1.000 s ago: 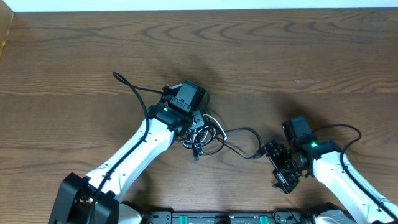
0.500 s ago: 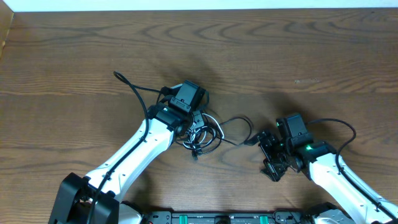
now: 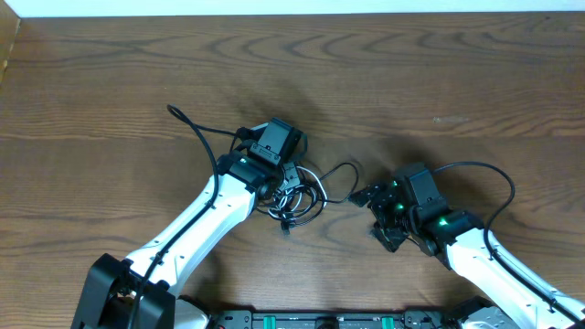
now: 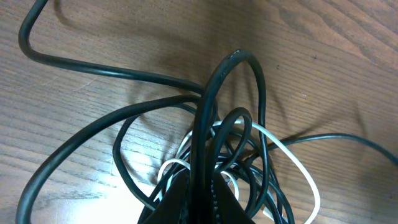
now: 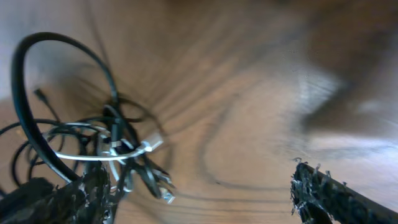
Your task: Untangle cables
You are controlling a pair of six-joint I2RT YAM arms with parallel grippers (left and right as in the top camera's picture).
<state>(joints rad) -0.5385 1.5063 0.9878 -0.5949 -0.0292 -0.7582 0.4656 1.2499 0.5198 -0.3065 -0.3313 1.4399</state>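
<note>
The black cable [image 3: 343,169] and the white cable [image 4: 303,169] lie tangled in a heap on the wooden table [image 3: 439,73], left of centre. My left gripper [image 3: 291,195] sits on the heap and, in the left wrist view [image 4: 202,202], is shut on a strand of the black cable [image 4: 93,71]. A black loop curls out of the heap toward my right gripper [image 3: 373,217]. In the right wrist view my right gripper [image 5: 199,183] is open wide with nothing between its fingers. Its left finger is beside the tangle [image 5: 106,146], where a white strand crosses black loops.
Thick black wires belong to the arms: one arcs off the left arm [image 3: 196,132], one off the right arm [image 3: 489,171]. The table's far edge meets a white strip [image 3: 274,7]. A dark base rail [image 3: 329,320] runs along the near edge.
My right gripper has moved left and up toward the tangle. The black cable's loose loop has been pushed left and curled tighter. The left gripper has not moved.
</note>
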